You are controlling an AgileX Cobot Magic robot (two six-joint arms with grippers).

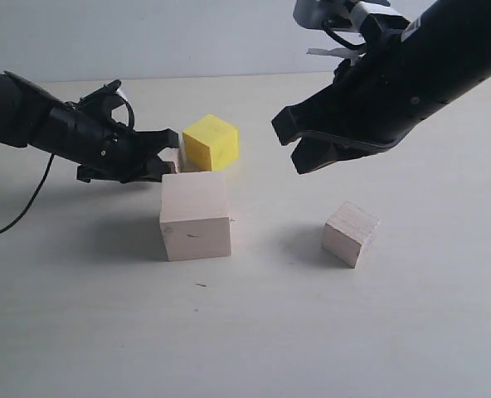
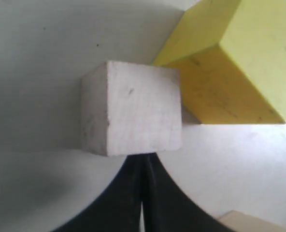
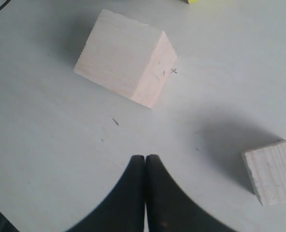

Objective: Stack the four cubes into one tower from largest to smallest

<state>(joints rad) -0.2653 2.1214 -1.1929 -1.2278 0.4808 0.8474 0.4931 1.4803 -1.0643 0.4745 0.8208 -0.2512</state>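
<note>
Here, yellow cube (image 1: 210,142) sits corner-forward

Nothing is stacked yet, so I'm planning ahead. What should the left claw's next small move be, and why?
Probably open the left claw. It is shut, its tips right at the small wood cube, with the yellow cube beside it. Shut, it can grip nothing, and the large wood cube has nothing on top.
</note>
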